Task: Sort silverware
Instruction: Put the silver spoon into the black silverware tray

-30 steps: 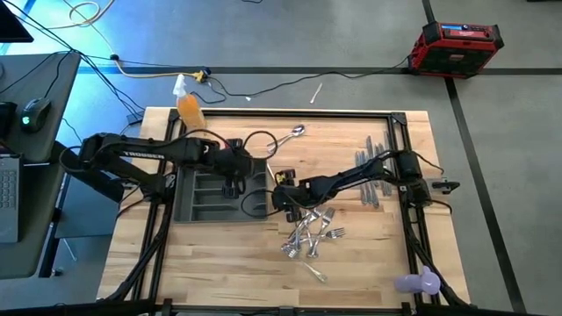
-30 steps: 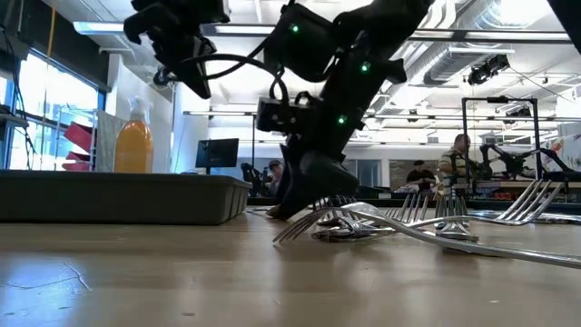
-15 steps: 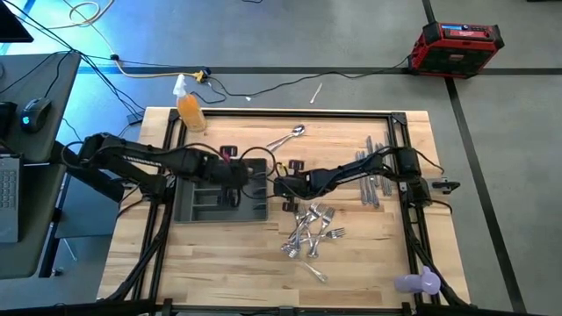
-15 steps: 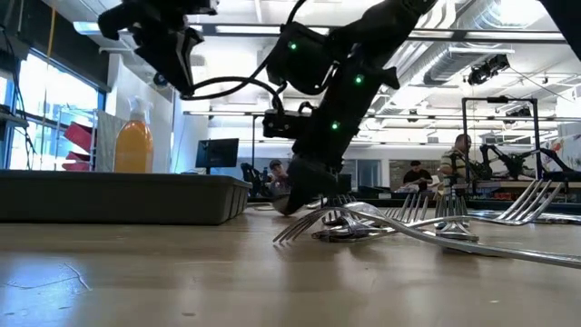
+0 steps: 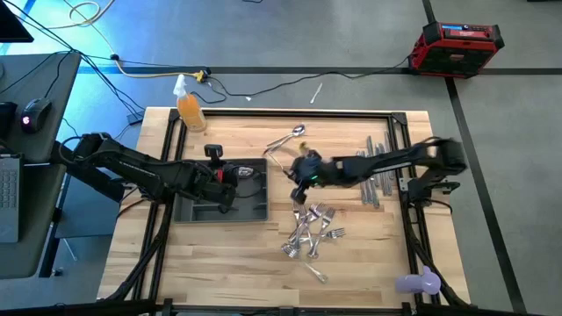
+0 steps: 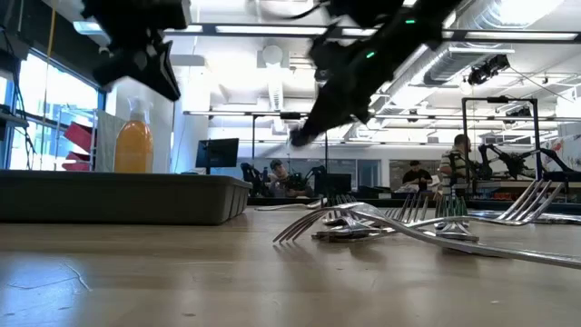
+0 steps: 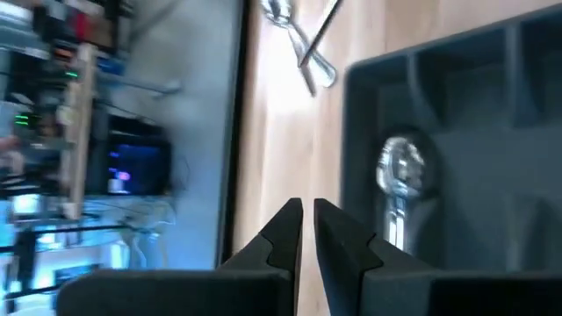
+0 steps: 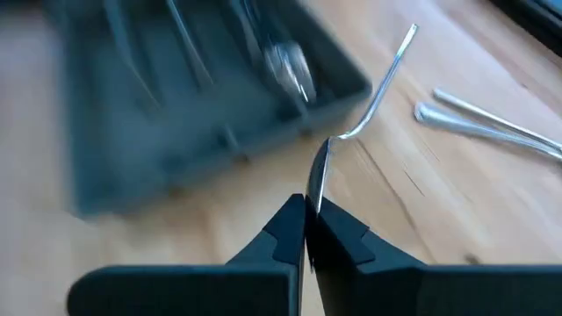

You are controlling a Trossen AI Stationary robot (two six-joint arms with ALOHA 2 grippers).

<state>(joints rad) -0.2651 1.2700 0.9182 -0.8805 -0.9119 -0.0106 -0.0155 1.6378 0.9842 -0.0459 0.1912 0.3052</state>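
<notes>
Left gripper, fingers closed on nothing, hovers over the grey tray, where a spoon already lies sorted. Right gripper, raised just right of the tray, pinches one utensil by its end, probably bound for a compartment. The fork pile, knives and two spoons remain unsorted; an orange bottle stands clear.

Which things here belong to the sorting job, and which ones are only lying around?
Belong to the job:
fork pile
knives
spoons
tray
utensil in the right gripper
spoon in the tray

Just lying about:
orange bottle
purple object
red case
cables
</notes>
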